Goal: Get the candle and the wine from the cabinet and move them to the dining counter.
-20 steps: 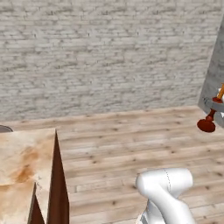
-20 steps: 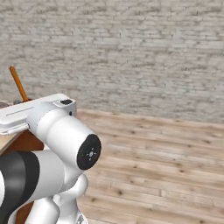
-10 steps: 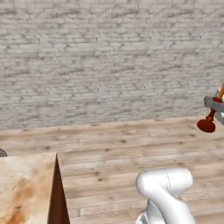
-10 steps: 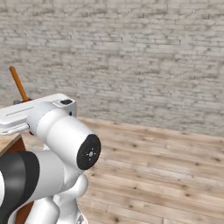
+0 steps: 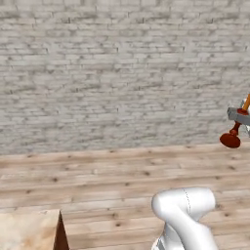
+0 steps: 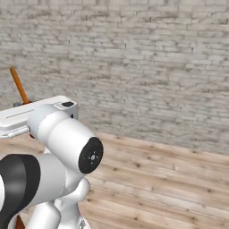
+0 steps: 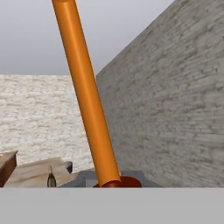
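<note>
Left base view: gripper [image 5: 239,116] clenched on candle [image 5: 233,132], in transit; next, locate dining counter [image 5: 27,235], lower upright.

Grey brick wall [image 5: 117,73] across the back, pale mortar lines running level (same wall [image 6: 147,67] seen slanting in the right base view). Wooden plank floor [image 5: 112,180] below it, light brown, boards lengthwise along the wall, darker knots scattered here and there. Floor [image 6: 165,188] meeting the wall at a straight seam. In the hand view, brick wall [image 7: 175,100] rising at right, a second stretch farther off at left, flat grey above both.
</note>
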Controlling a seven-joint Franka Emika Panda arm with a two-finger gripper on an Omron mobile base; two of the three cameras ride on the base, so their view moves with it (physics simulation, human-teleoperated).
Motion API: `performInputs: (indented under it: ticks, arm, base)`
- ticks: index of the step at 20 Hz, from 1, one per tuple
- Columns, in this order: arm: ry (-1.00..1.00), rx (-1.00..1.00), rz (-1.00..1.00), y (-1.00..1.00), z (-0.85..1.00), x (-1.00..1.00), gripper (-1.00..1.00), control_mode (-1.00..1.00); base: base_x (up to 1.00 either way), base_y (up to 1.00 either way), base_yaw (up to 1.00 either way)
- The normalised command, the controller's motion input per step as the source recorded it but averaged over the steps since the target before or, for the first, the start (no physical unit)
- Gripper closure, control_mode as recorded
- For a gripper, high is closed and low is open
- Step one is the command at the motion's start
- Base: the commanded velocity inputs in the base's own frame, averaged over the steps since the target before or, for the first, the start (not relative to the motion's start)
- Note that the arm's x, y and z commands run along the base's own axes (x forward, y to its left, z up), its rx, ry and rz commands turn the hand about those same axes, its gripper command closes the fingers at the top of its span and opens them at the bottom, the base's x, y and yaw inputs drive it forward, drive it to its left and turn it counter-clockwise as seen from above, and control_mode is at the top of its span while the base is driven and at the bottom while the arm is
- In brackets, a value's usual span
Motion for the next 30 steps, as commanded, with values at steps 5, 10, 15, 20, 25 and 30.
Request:
performInputs:
  ticks: [5, 10, 15, 20, 25, 30]
  arm:
    - [0.00, 0.00, 0.00, 0.00, 0.00, 0.00, 1.00, 1.00]
    - [0.00, 0.00, 0.00, 0.00, 0.00, 0.00, 1.00, 1.00]
    - [0.00, 0.00, 0.00, 0.00, 0.00, 0.00, 1.00, 1.00]
    - [0.00, 0.00, 0.00, 0.00, 0.00, 0.00, 1.00, 1.00]
    - [0.00, 0.00, 0.00, 0.00, 0.00, 0.00, 1.00, 1.00]
    - [0.00, 0.00, 0.00, 0.00, 0.00, 0.00, 1.00, 1.00]
  base:
    - [0.73, -0.24, 0.17]
    - [0.63, -0.21, 0.32]
    - [0.53, -0.16, 0.45]
    - [0.43, -0.11, 0.57]
    - [0.42, -0.10, 0.60]
    - [0.47, -0.13, 0.54]
